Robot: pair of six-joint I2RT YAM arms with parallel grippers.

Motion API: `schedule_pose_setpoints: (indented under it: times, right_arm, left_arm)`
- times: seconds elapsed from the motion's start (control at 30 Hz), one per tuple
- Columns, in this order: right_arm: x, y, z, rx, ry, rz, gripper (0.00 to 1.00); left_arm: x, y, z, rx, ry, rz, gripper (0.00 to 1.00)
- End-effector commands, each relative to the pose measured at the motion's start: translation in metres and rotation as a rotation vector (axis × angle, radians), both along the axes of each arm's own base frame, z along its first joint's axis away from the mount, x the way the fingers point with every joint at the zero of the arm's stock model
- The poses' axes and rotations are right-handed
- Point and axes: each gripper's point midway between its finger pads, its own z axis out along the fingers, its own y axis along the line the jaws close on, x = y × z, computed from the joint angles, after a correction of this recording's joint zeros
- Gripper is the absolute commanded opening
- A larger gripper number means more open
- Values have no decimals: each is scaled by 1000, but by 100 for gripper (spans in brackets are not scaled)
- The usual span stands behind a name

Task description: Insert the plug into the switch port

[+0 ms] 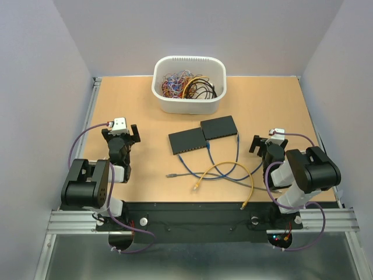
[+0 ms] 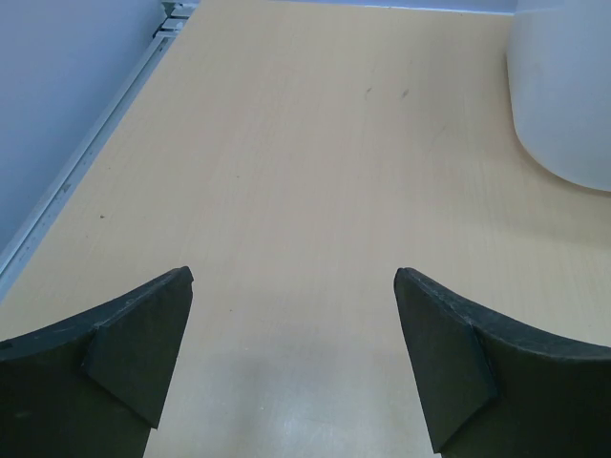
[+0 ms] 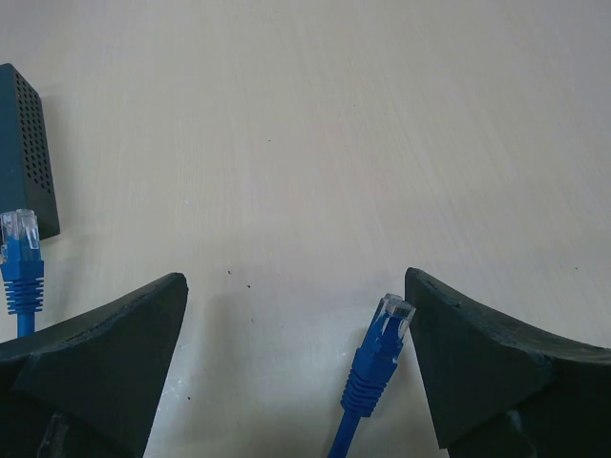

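Observation:
The thin yellow cable [image 1: 233,168] lies looped on the table in front of two flat black switch boxes [image 1: 187,140] [image 1: 219,127]. One end of it, the plug [image 1: 196,188], rests free near the middle; its other end [image 1: 243,205] lies at the table's front edge. The switch port is too small to make out along the boxes' near edges. My left gripper [image 1: 120,130] hovers open at the left over bare table [image 2: 296,191]. My right gripper [image 1: 268,143] is open at the right, with a blue cable's connector [image 3: 385,332] lying loose beside its right finger [image 3: 477,363].
A white tub [image 1: 189,83] of tangled wires stands at the back, its wall [image 2: 563,95] in the left wrist view. Blue cables [image 1: 224,172] and a grey cable [image 1: 175,174] cross the yellow one. A second blue connector [image 3: 19,250] lies by a box's vented side [image 3: 24,153].

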Motion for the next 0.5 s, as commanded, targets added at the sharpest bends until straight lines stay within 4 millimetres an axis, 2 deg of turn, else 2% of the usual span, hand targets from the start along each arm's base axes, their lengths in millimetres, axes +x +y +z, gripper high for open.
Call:
schedule_pose_setpoints:
  times: [0.0, 0.37, 0.43, 0.47]
  right_arm:
    - [19, -3, 56, 15, -223, -18, 100]
    - [18, -2, 57, 16, -226, -15, 100]
    - [15, 10, 57, -4, -222, 65, 100]
    - [12, 12, 67, -4, -253, 83, 100]
  left_arm:
    - [5, 1, 69, -6, -268, 1, 99]
    - [5, 1, 69, -6, -268, 1, 99]
    - [6, 1, 69, -6, -268, 1, 99]
    - [6, 1, 68, -6, -266, 1, 99]
